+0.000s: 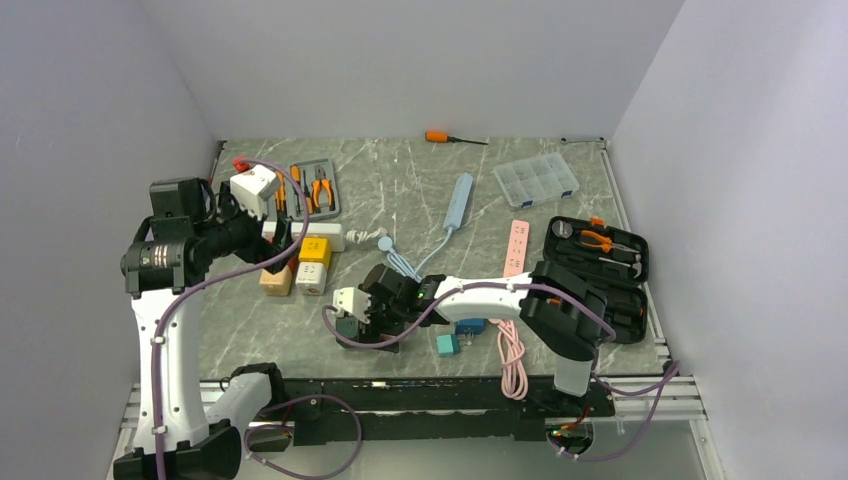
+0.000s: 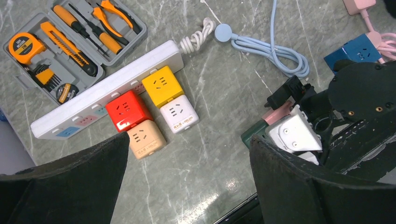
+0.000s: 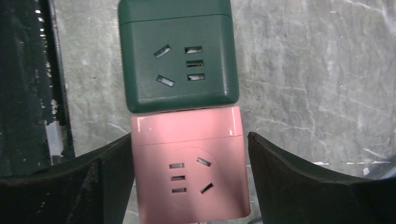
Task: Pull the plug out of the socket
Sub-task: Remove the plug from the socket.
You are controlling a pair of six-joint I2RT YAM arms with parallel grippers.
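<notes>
A pink cube socket (image 3: 189, 163) lies on the table plugged end to end into a dark green cube socket (image 3: 177, 56). My right gripper (image 3: 189, 177) is open. Its fingers straddle the pink cube's two sides, with a thin gap on the right. In the top view the right gripper (image 1: 360, 315) is low at the front centre, and the green cube (image 1: 346, 327) shows just beyond it. The pair also shows in the left wrist view: the green cube (image 2: 250, 135) and the pink cube (image 2: 275, 114). My left gripper (image 2: 189, 182) is open and empty, high above the marble.
A white power strip (image 2: 107, 88) carries red (image 2: 127, 109), yellow (image 2: 162, 85), white (image 2: 179, 114) and tan (image 2: 145, 138) cubes. A grey tool tray (image 1: 305, 190), blue strip (image 1: 458, 200), pink strip (image 1: 516, 247), black tool case (image 1: 598, 270), teal cube (image 1: 447, 344) and blue cube (image 1: 470, 326) lie around.
</notes>
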